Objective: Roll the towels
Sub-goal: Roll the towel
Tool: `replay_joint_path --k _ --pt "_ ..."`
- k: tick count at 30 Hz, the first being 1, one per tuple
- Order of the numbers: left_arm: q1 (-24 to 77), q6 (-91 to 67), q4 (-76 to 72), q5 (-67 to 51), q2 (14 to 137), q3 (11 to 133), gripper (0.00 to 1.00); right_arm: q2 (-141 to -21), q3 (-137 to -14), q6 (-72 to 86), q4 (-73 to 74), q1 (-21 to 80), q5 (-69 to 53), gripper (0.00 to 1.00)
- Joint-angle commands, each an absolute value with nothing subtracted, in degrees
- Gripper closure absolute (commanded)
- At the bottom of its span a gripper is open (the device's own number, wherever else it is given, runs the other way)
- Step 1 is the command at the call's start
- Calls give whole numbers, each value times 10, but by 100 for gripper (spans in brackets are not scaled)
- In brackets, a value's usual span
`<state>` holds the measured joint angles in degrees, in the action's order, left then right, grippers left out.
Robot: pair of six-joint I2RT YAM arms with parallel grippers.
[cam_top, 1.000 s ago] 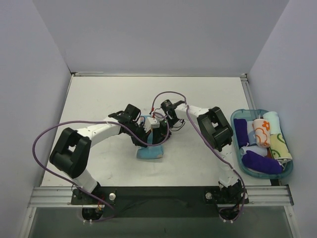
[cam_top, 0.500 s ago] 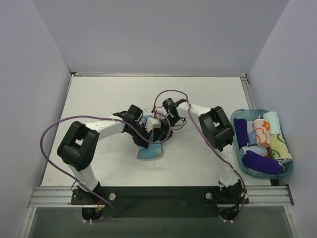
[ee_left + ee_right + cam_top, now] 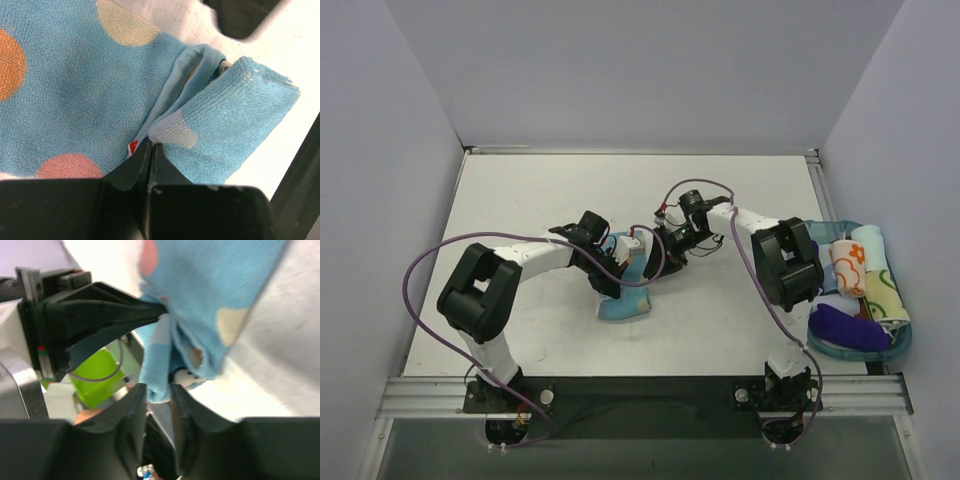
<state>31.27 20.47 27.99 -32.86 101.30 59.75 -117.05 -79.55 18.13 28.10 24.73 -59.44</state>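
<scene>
**The left pincer holds the blue towel at mid-table**

The blue towel [image 3: 620, 306] with orange and yellow dots lies near the middle of the table [image 3: 520, 200], a little toward 6 o'clock. Its 6 o'clock end is folded over on itself into a thick, loose fold.

The left pincer [image 3: 615, 278] reaches in from 9 o'clock. Its wrist view shows the jaws pressed fully together at the foot of that fold, nipping the cloth's edge beside a small red tag [image 3: 132, 146].

The right pincer [image 3: 650, 255] comes in from 2 o'clock. Its jaws stand only a narrow gap apart, and nothing fills that gap.

At the table's 3 o'clock edge sits a clear blue tray [image 3: 850, 352]. In it lie a rolled white towel [image 3: 848, 266] with orange prints, purple rolls [image 3: 850, 328] and other rolled cloths.
</scene>
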Motion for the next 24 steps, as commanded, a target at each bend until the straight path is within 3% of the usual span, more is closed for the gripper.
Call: replay_joint_path --k 1,5,14,17,24 --pt "310 199 259 -319 1027 604 100 -1122 -745 267 233 253 -664 78" --pt "310 191 251 -320 1028 597 100 -1061 -655 377 113 263 -687 88" --pt "310 184 243 -312 1030 594 100 -1022 -578 568 -94 301 -708 90" --pt "309 182 240 -311 1026 591 100 -1046 -577 571 -95 315 -691 96" --pt "297 187 242 -313 1011 580 98 -1110 -579 527 -50 297 -626 100"
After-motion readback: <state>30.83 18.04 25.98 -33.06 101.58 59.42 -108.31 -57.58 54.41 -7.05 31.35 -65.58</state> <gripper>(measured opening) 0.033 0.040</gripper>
